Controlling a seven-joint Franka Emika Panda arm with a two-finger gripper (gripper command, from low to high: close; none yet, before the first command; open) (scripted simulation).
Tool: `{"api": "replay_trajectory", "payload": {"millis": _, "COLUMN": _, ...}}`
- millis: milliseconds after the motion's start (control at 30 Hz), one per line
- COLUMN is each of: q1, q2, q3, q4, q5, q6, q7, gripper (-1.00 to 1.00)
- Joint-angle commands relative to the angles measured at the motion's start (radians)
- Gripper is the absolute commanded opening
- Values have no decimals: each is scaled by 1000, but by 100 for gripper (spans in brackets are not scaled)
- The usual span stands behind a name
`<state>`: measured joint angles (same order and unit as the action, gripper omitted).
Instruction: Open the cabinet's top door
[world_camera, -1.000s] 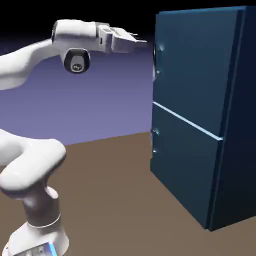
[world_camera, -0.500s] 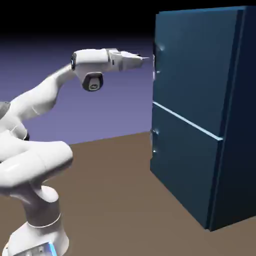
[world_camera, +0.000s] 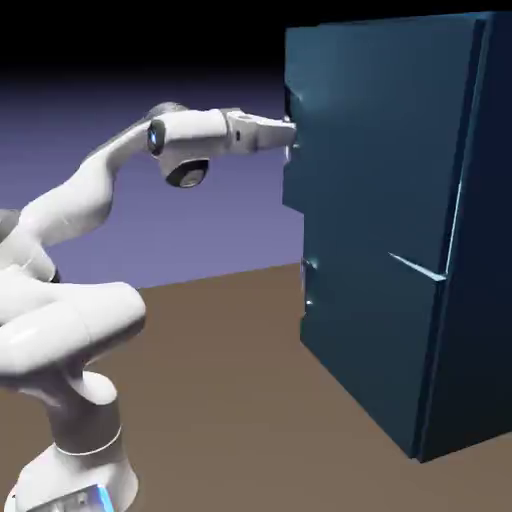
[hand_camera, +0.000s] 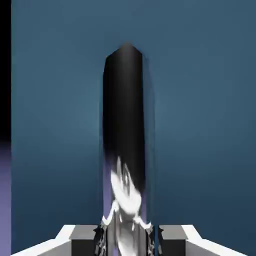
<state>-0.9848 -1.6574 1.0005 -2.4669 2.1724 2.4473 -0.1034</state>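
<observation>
The gripper (world_camera: 290, 135) is clenched on the handle (hand_camera: 125, 150) of the top door (world_camera: 380, 130), at the panel's left edge in the exterior view. The door already stands slightly out from the cabinet (world_camera: 470, 300), above the lower door (world_camera: 365, 340), so I judge the pulling step is in hand. The next move probably calls for drawing the handle away in an arc while keeping the grip firm.
</observation>
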Motion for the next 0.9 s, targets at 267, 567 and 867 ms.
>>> {"api": "replay_trajectory", "payload": {"millis": 267, "q1": 256, "q2": -33, "q3": -261, "q4": -313, "q5": -65, "q6": -291, "q7": -220, "gripper": -100}}
{"api": "replay_trajectory", "payload": {"millis": 567, "q1": 354, "q2": -34, "q3": -587, "q4": -458, "q5": -292, "q6": -519, "q7": -341, "gripper": -100}}
{"api": "replay_trajectory", "payload": {"millis": 867, "q1": 375, "q2": 34, "q3": -914, "q4": -487, "q5": -554, "q6": -705, "q7": -438, "gripper": -100}}
